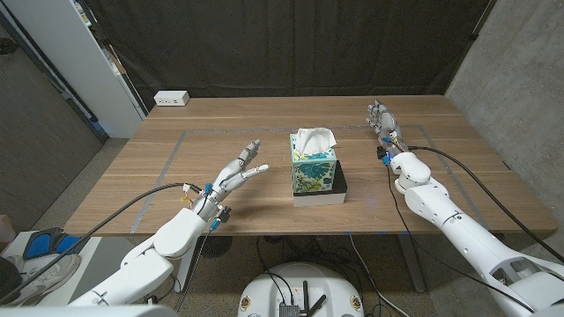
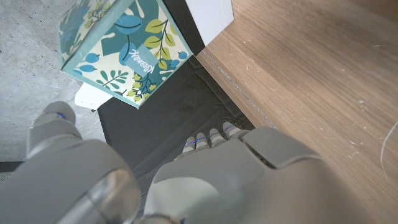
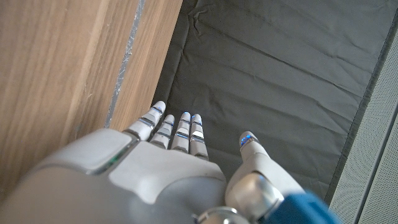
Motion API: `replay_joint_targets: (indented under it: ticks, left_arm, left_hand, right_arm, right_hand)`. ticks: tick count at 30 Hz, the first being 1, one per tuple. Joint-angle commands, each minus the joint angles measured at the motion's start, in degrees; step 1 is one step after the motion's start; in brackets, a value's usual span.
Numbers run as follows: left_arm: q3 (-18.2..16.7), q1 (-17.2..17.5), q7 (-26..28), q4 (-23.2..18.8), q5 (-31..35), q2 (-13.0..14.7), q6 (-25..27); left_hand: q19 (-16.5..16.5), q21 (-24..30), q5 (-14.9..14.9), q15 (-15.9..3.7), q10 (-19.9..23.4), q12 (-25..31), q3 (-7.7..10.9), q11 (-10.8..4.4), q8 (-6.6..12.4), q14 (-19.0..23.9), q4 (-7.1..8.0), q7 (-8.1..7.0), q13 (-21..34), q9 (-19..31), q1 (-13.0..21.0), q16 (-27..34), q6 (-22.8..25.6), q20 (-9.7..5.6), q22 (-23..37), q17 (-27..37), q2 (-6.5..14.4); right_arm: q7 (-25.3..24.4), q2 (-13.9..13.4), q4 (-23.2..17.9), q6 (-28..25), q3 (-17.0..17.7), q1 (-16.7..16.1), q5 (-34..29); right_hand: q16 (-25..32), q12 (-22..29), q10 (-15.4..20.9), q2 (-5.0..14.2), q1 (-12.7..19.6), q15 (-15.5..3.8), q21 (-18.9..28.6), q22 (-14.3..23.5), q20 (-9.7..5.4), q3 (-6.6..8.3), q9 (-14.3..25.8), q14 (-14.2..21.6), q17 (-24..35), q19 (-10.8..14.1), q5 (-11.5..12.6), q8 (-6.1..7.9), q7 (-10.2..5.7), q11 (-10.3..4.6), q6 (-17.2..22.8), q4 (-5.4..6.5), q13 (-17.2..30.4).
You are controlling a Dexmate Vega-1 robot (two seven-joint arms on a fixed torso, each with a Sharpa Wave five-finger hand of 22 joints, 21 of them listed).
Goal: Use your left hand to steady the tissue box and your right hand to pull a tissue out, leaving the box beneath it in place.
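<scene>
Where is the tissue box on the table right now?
In the head view, the tissue box stands near the table's middle on a flat black-and-white box, between the left hand and the farther-off right hand.

**Soft, even light; close things look fuzzy**

The light is soft and even, and it seems to come from above. The brown wooden table (image 1: 220,141) is bright, and the black curtain (image 1: 291,44) behind it stays dark. The flowery blue-green tissue box (image 1: 313,169) makes only a small, faint shadow. There is no strong glare. The head view is sharp, but lines bend a little at its edges. In the left wrist view, the grey-white robot left hand (image 2: 205,180) looks blurry up close.
</scene>
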Motion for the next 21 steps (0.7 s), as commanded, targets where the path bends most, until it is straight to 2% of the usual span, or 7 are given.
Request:
replay_joint_targets:
  ticks: [1,9,12,13,21]
  left_arm:
    - [0.0,0.0,-1.3,0.3,-1.0,0.5,-0.4]
    - [0.5,-1.6,-4.8,-0.2,-2.0,2.6,1.0]
    - [0.8,-2.5,-5.8,-1.0,-0.8,3.9,2.4]
    - [1.0,-2.6,-5.4,-0.6,-0.8,3.2,1.8]
    - [2.7,-5.8,-9.6,0.7,-2.6,3.8,1.9]
  left_hand:
    - [-5.6,0.6,0.7,0.27,-25.9,0.2,-0.36,0.3,-0.11,-21.9,-0.03,-0.18,0.2,0.2,0.6,0.4,-30.5,-1.92,0.1,0.3,0.1]
    - [-5.0,0.8,1.1,0.14,-25.1,0.5,-1.06,0.15,0.19,-21.2,0.01,-0.45,0.2,0.2,0.9,0.6,-29.8,-1.87,0.1,0.3,0.2]
    - [-3.4,1.4,1.4,-0.18,-23.3,1.1,-1.81,-0.04,0.99,-19.6,0.01,-0.72,0.2,0.1,1.2,1.1,-27.7,-1.85,0.1,0.3,0.2]
    - [-2.3,1.6,1.6,-0.32,-22.5,1.3,-2.28,-0.22,1.39,-18.5,-0.02,-0.75,0.1,0.1,1.4,1.3,-26.4,-1.68,0.1,0.3,0.3]
    - [1.3,2.4,2.1,-0.81,-19.9,1.8,-3.73,-0.66,2.0,-15.0,-0.25,-0.87,0.0,0.1,2.5,1.8,-23.7,-1.69,0.0,0.2,0.2]
  right_arm:
    - [-0.3,0.3,-0.1,0.1,-0.4,0.2,-0.6]
    - [-0.9,0.3,-0.6,0.3,-0.1,-0.5,-0.5]
    - [-1.1,0.2,-0.9,0.3,0.1,-0.8,-0.4]
    - [-1.1,0.1,-1.0,0.3,0.1,-0.9,-0.5]
    - [-2.0,-0.4,-2.6,0.5,0.7,-2.3,-0.3]
  right_hand:
    - [0.0,-0.1,0.6,0.93,0.2,-1.27,0.0,0.1,-0.8,0.06,0.3,0.6,0.0,0.0,0.1,0.01,0.17,0.05,0.4,-0.33,0.2]
    - [-0.1,-0.1,0.5,0.93,0.2,-1.23,0.0,0.1,-0.76,0.05,0.3,0.6,-0.1,0.0,0.1,0.0,0.15,-0.05,0.4,-0.38,0.2]
    - [-0.1,-0.1,0.5,0.93,0.2,-1.22,0.0,0.1,-0.74,0.04,0.3,0.6,-0.1,0.0,0.1,0.0,0.16,-0.01,0.4,-0.38,0.2]
    - [-0.1,-0.1,0.5,0.93,0.2,-1.2,0.0,0.1,-0.74,0.04,0.3,0.6,-0.1,0.0,0.1,0.0,0.17,0.01,0.4,-0.39,0.2]
    - [-0.1,-0.1,0.5,0.91,0.2,-1.15,0.0,0.1,-0.71,0.02,0.3,0.6,-0.1,0.0,0.1,0.0,0.21,0.09,0.4,-0.43,0.2]
